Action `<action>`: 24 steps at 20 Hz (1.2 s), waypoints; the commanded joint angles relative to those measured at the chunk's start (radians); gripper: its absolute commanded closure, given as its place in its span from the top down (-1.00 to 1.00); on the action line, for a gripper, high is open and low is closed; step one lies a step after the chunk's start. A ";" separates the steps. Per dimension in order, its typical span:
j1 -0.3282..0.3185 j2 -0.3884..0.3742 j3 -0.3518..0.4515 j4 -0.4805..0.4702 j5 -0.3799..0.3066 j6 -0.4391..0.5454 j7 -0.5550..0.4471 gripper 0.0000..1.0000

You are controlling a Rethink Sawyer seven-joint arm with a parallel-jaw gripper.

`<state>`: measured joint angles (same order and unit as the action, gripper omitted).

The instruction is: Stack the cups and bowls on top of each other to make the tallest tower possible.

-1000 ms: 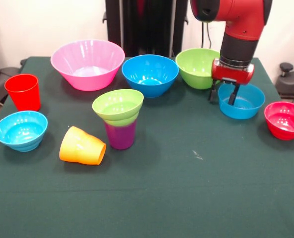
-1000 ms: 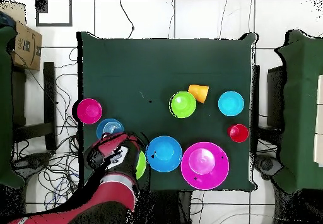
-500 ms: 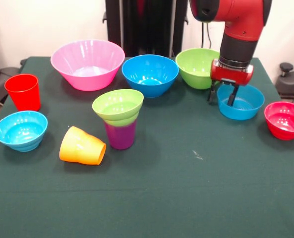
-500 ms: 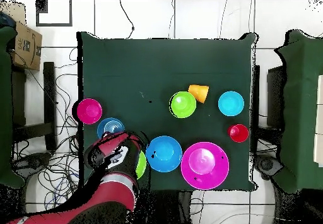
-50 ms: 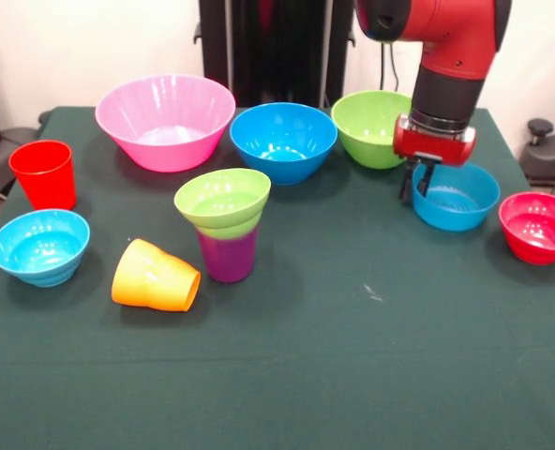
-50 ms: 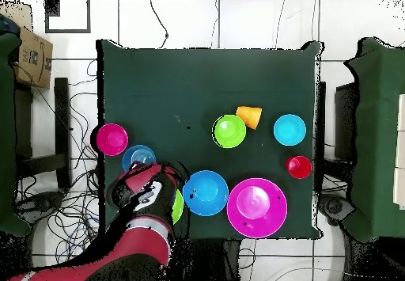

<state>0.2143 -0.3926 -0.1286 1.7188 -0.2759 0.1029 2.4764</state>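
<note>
Front view: fingers (image 5: pixel 415 184) astride small blue bowl (image 5: pixel 456 195) rim

Gripper (image 5: pixel 416 184) pinches the small blue bowl's (image 5: pixel 457 196) left rim; small lime bowl (image 5: pixel 222 202) sits atop the purple cup (image 5: pixel 228 254).

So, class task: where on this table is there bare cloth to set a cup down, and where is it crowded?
The near strip of the table is bare, in front of the orange cup and the purple cup. Another patch lies between the purple cup and the small blue bowl. The far row of bowls is crowded.
</note>
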 commanded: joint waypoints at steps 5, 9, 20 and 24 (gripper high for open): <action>0.004 0.085 0.003 -0.082 0.011 0.018 0.057 -1.00; -0.073 -0.101 0.010 -0.012 0.007 0.100 0.016 -1.00; -0.380 -0.523 0.253 0.085 0.082 0.535 -0.237 -1.00; -0.475 -0.565 0.328 0.068 0.085 0.628 -0.330 -1.00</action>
<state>-0.1842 -0.8247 0.0016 1.7621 -0.2267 0.5198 2.4688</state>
